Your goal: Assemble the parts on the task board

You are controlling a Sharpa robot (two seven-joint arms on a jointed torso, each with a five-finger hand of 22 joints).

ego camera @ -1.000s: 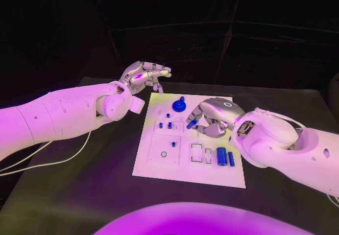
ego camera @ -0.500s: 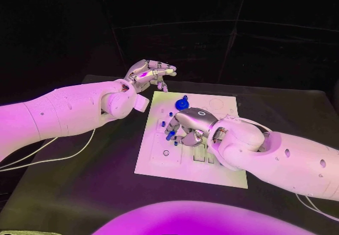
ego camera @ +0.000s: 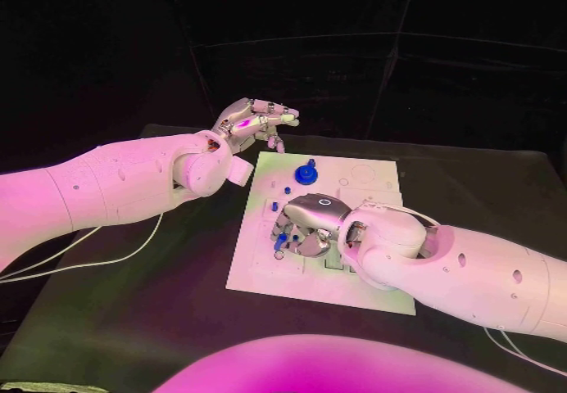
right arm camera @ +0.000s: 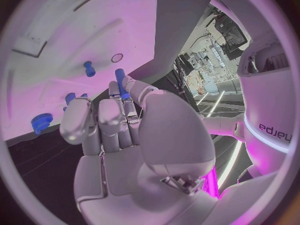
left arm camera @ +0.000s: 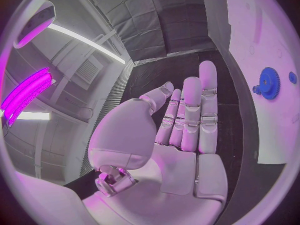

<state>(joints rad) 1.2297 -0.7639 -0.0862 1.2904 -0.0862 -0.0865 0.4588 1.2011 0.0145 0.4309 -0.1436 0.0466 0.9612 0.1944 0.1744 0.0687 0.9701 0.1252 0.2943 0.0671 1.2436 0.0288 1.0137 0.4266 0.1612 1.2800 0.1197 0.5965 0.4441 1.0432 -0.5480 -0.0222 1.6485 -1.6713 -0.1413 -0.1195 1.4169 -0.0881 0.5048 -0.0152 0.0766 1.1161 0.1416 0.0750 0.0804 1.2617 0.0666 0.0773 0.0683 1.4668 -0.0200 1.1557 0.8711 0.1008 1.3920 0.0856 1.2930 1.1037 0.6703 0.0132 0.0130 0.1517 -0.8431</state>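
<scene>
The white task board (ego camera: 355,288) lies in the middle of the black table. My right hand (ego camera: 310,223) hovers low over the board's left middle and pinches a blue peg (ego camera: 281,241) (right arm camera: 120,83) between thumb and fingers. Just beyond the peg's tip are a round hole (right arm camera: 117,58) and a standing blue peg (right arm camera: 89,68). A blue gear (ego camera: 306,173) (left arm camera: 269,83) sits at the board's far edge. My left hand (ego camera: 254,119) (left arm camera: 181,130) is raised beyond the board's far left corner, fingers apart and holding nothing.
Small blue pegs (right arm camera: 70,97) stand in the board between the gear (right arm camera: 42,121) and my right hand. A rectangular slot (right arm camera: 28,47) is cut into the board (right arm camera: 62,25). My right forearm (ego camera: 473,274) covers the board's right side. A cable (ego camera: 83,266) trails at the left.
My right hand has carried the blue peg leftward and nearer, from the board's far middle to its left middle. The left hand has hardly moved.
</scene>
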